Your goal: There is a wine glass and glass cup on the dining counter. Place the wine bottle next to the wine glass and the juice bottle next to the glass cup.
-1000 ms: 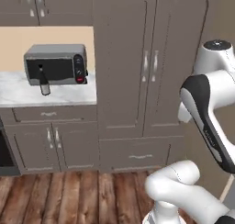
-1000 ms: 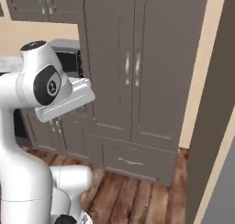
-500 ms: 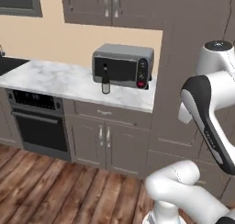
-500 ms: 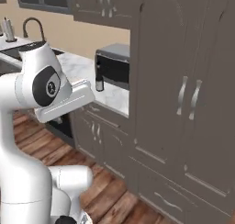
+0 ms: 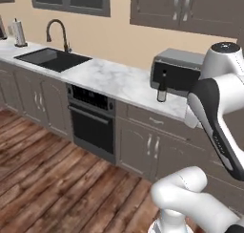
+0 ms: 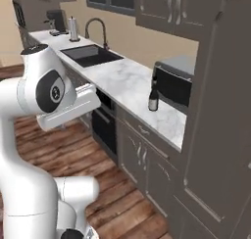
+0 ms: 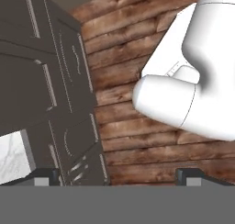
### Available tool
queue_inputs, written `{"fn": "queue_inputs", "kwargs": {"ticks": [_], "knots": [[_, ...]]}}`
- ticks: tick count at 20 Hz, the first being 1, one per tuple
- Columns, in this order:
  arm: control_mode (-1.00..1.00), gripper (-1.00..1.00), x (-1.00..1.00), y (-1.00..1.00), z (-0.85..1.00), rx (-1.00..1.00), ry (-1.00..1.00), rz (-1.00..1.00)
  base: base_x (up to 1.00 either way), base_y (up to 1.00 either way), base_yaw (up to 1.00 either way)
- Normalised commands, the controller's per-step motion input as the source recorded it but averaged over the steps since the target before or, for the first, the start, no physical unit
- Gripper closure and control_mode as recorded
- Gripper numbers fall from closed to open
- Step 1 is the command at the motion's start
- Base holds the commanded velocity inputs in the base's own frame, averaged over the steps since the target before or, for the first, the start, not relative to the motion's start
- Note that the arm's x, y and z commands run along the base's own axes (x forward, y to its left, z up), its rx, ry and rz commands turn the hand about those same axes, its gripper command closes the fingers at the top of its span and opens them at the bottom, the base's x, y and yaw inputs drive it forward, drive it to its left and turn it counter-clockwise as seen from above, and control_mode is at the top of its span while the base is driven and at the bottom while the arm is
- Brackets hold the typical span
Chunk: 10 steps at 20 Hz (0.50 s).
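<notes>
Wine bottle: the wine bottle (image 5: 162, 88) (image 6: 153, 95) stands upright on the marble worktop (image 5: 109, 79) (image 6: 128, 87), right of centre in the left base view and just right of centre in the right base view. It is dark with a slim neck; its label is too small to read.
Bottle's neighbour: a dark grey microwave (image 5: 177, 72) (image 6: 176, 82) sits just behind and to the right of the bottle; whether the two touch cannot be told.
Worktop: a long grey-veined white slab running from the upper left toward the right of both base views, on top of taupe drawers and cabinet doors (image 5: 148, 145) (image 6: 136, 152).
Sink: a dark basin (image 5: 52, 58) (image 6: 91, 54) set into the worktop in the upper left, well apart from the bottle, with a curved dark faucet (image 5: 58, 32) (image 6: 96, 29) behind it.
Oven: a black-fronted oven (image 5: 91, 123) (image 6: 103, 122) sits under the worktop between the sink and the bottle.
Far end: a paper towel roll (image 5: 19, 33) (image 6: 74, 29) stands upright at the upper left edge; in the right base view a dark coffee machine (image 6: 56, 21) stands beside it.
Floor: brown wood planks (image 5: 52, 179) (image 6: 114, 200) (image 7: 137, 71).
Gripper: in the hand view the gripper (image 7: 118, 177) looks down at floor and cabinet fronts, its two dark tips well apart at the bottom edge with nothing between them.
</notes>
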Motion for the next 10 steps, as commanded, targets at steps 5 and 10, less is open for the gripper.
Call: {"fn": "queue_inputs", "kwargs": {"ticks": [5, 10], "knots": [[1.0, -1.0, 0.0, 0.0, 0.0, 0.0, 0.0, 0.0, 0.67, 0.05, -0.35], [1.0, -1.0, 0.0, 0.0, 0.0, 0.0, 0.0, 0.0, 0.76, 0.04, -0.61]]}}
